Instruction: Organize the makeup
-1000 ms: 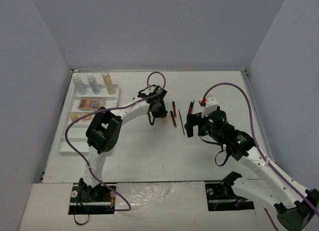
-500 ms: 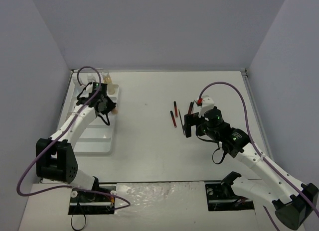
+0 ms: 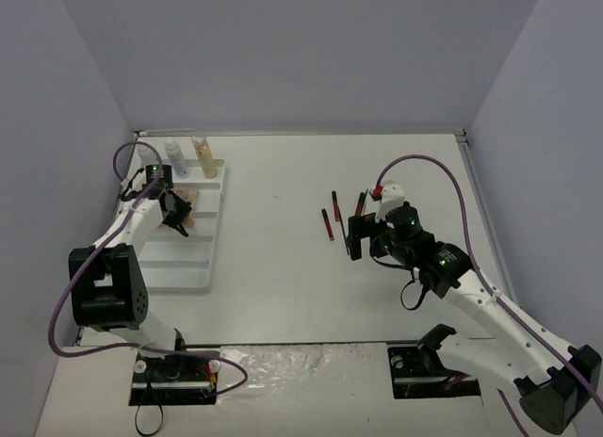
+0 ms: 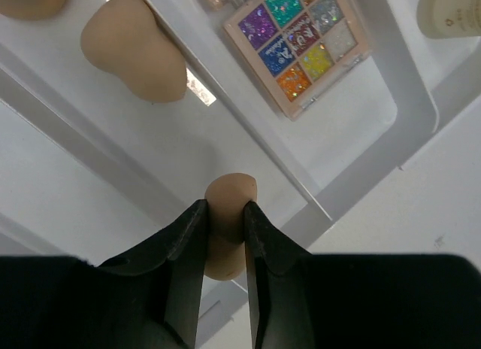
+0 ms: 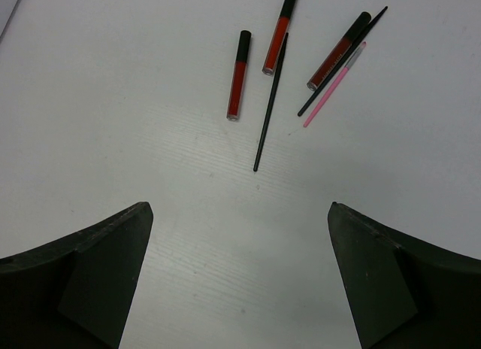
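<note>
My left gripper (image 3: pixel 177 217) (image 4: pixel 224 211) is shut on a peach egg-shaped sponge (image 4: pixel 229 198) and holds it just above the white slotted tray (image 3: pixel 179 267) (image 4: pixel 173 138). Two more peach sponges (image 4: pixel 135 52) lie in the tray slot ahead, next to a glitter eyeshadow palette (image 4: pixel 301 40). A clear white-capped bottle (image 3: pixel 175 155) and an amber bottle (image 3: pixel 203 155) stand at the tray's far end. My right gripper (image 3: pixel 356 239) (image 5: pixel 239 210) is open and empty above the table. Just beyond it lie three red lip gloss tubes with black caps (image 5: pixel 239 74) (image 3: pixel 328 225), thin black brushes (image 5: pixel 270 101) and a pink stick (image 5: pixel 334 86).
Grey walls close in the table on the left, far and right sides. The lip gloss tubes and brushes lie loose right of the table's middle. The left arm's purple cable loops over the tray's left edge (image 3: pixel 121 169).
My left arm has swung from the middle of the table to the tray at the left, carrying the sponge. My right gripper has hardly moved and stays open.
</note>
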